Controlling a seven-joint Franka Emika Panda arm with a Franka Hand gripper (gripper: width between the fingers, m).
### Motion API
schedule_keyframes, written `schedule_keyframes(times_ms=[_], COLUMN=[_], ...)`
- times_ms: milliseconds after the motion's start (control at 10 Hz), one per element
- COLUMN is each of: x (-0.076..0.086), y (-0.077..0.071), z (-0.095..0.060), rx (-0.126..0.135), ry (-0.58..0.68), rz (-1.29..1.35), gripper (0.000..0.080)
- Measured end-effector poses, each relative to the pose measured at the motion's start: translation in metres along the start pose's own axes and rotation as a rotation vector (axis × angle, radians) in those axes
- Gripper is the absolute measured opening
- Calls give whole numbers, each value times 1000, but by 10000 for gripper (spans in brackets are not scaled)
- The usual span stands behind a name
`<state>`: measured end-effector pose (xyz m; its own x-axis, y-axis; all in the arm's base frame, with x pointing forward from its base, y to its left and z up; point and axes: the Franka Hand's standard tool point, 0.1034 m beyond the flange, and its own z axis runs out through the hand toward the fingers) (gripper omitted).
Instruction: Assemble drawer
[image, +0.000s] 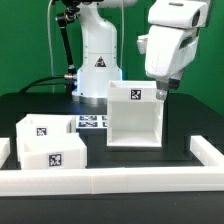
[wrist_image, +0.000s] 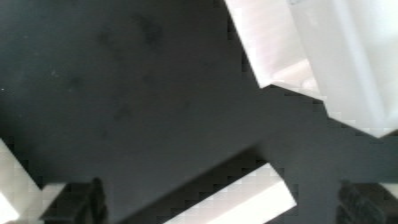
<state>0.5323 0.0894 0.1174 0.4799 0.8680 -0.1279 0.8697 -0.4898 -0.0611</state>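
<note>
The tool (image: 166, 88) hangs high on the exterior view's right, just in front of the near right-hand corner of the big white box (image: 135, 122). In the wrist view its two dark fingers (wrist_image: 80, 203) stand well apart with nothing between them: spread and empty. The drawer (image: 50, 146) sits low on the dark worktop (image: 150, 160) at the exterior view's left, well apart from the tool and clear of the big box. The marker board (image: 92, 122) lies between the two, further back. A long white rail (image: 110, 181) edges the worktop in front.

Now, the dangers. The tool is close to that box rim, so a straight drop here would likely clip the wall and shove or tip the box out of line. The drawer is on the other side, and a low sweep across could strike the box on the way. The drawer's walls look thin and smooth, so an off-centre pinch may let it twist or slip. And if box and drawer aren't square to each other, the drawer could jam at the opening.
</note>
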Motion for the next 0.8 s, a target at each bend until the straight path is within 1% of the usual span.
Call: schedule_keyframes(times_ms=[500,600,700,800], x=[-2,-18,-24,-24], y=[0,-4,-6,-5], z=[1,5,4,-4], rx=[2,9,11,4], ry=[0,-9,-15,-14], rz=[8,64,132,283], gripper=[650,650,650,650])
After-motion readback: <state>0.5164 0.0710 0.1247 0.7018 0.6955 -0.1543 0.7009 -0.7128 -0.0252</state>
